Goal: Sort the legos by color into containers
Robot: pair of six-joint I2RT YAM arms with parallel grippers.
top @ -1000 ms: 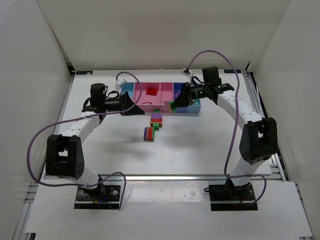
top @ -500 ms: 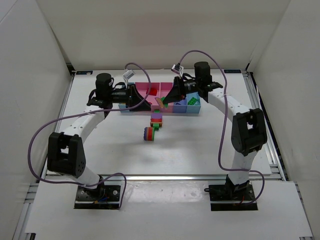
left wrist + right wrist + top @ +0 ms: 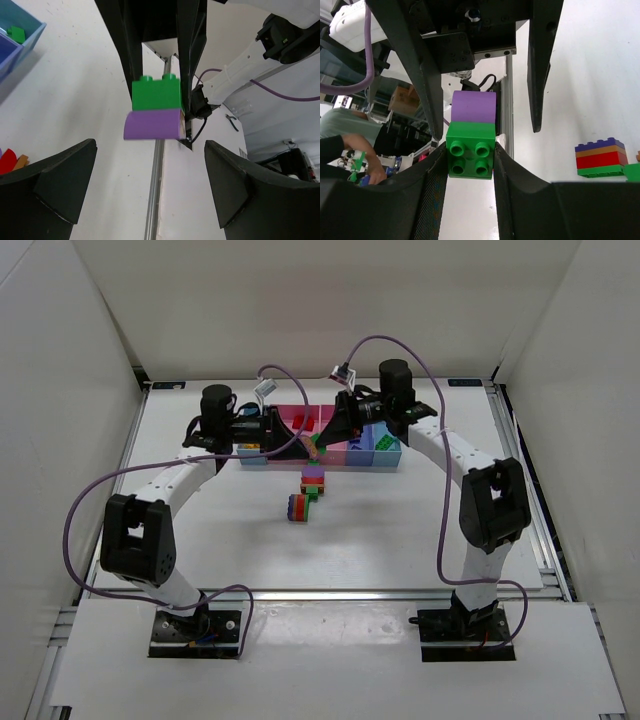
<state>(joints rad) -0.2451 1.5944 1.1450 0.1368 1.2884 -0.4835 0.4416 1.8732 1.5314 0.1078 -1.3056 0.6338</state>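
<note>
Right claw [image 3: 470, 161] pinches a green brick [image 3: 156, 92] joined to a purple brick [image 3: 152, 125] above the tray [image 3: 385, 464] near the surface's [image 3: 400, 530] far edge, so the wide-open left claw [image 3: 149, 152], facing them, should close squarely on purple alone and pull straight away.

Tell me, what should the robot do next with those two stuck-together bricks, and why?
Probably close the left gripper on the purple brick. The right gripper pinches the green brick joined to it, and the left jaws stand open to either side of the purple one, so the two could then be pulled apart.
</note>
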